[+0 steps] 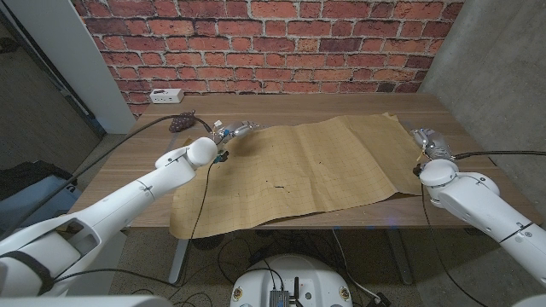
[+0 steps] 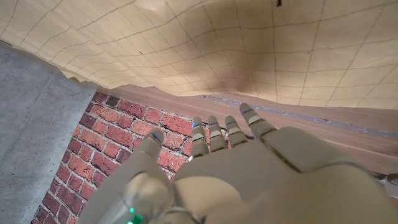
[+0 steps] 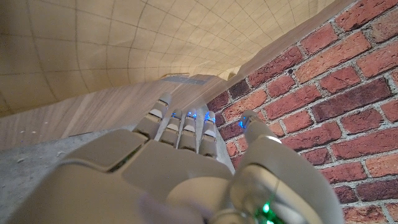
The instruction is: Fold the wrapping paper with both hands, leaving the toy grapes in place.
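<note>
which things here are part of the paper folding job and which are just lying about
Part of the job:
- wrapping paper, spread flat on the table
- left hand, at the paper's left far edge
- right hand, at the paper's right edge

Just lying about:
- toy grapes, off the paper near the far left corner
- white power strip, at the table's far edge

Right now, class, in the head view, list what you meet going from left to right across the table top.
Toy grapes → left hand → wrapping paper → right hand.
</note>
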Motion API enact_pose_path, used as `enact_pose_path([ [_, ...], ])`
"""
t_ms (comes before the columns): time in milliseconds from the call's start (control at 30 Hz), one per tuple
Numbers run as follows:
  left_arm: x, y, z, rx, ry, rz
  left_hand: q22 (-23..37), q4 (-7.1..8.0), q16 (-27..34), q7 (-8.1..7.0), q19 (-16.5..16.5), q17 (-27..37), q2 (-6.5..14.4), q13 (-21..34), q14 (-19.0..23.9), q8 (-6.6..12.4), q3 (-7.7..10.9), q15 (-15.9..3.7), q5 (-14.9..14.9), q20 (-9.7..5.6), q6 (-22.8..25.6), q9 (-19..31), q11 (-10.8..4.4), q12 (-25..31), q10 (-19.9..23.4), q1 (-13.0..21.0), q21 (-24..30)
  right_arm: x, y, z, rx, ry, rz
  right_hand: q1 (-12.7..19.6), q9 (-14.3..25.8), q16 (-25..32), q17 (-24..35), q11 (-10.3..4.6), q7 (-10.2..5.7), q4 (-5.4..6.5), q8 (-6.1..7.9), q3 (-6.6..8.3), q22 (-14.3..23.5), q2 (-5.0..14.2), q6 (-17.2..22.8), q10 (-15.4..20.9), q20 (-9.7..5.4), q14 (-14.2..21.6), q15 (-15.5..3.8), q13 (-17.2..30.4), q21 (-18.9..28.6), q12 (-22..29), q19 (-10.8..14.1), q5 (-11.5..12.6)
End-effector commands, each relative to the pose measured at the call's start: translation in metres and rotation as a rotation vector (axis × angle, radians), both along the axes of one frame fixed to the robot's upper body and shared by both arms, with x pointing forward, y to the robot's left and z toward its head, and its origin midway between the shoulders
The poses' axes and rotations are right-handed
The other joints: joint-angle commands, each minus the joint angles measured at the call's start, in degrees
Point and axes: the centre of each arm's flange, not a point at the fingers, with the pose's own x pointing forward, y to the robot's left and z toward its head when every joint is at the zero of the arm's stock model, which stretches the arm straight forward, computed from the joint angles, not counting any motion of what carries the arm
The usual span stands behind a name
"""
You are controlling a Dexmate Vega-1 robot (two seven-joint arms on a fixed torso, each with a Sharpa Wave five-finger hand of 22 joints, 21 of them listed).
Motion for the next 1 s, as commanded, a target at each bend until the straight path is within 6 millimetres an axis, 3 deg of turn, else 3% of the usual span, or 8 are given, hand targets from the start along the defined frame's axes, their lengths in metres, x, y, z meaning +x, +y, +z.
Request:
enact_pose_path([
  [33,0.006,-0.005,-0.005,0.043,0.031,0.01,0.09,-0.59,0.4,-0.11,0.71,0.04,-0.27,0.24,0.73,-0.19,0.27,0.0,-0.2,-0.01,0.43,0.13,-0.09,0.19,0.6,0.91,0.23,-0.014,-0.007,-0.014,0.007,0.046,-0.112,1.2,0.31,0.37,0.09,-0.22,0.14,-0.17,0.15,0.8,0.17,0.0,0.87,0.7,-0.14,0.08,-0.58,0.16,0.23,0.27,0.63,-0.06],
  [467,0.012,-0.01,-0.005,0.078,0.076,0.014,0.05,-2.7,0.49,1.3,2.44,-0.05,-0.52,0.23,3.92,0.25,1.03,-0.87,-0.47,0.28,5.16,0.14,-0.2,0.7,4.92,2.93,0.36,-0.024,-0.008,-0.019,-0.018,0.095,-0.185,2.71,0.32,0.27,-0.02,-0.39,-0.04,-0.82,0.23,1.6,0.15,-0.06,2.28,1.48,-0.33,0.49,-1.04,0.14,0.15,0.21,0.78,-0.07],
  [1000,0.013,-0.011,-0.005,0.089,0.096,0.016,0.09,-3.16,0.34,1.77,3.04,-0.02,-0.5,0.25,4.92,0.09,1.21,-1.17,-0.57,0.28,6.68,0.16,-0.21,0.69,6.48,3.25,0.35,-0.028,-0.016,-0.031,0.021,0.165,-0.224,3.37,0.34,0.23,0.01,-0.57,-0.13,-0.98,0.08,1.83,0.16,-0.16,2.74,1.65,-0.42,0.67,-1.33,0.14,0.13,0.04,0.94,-0.18],
])
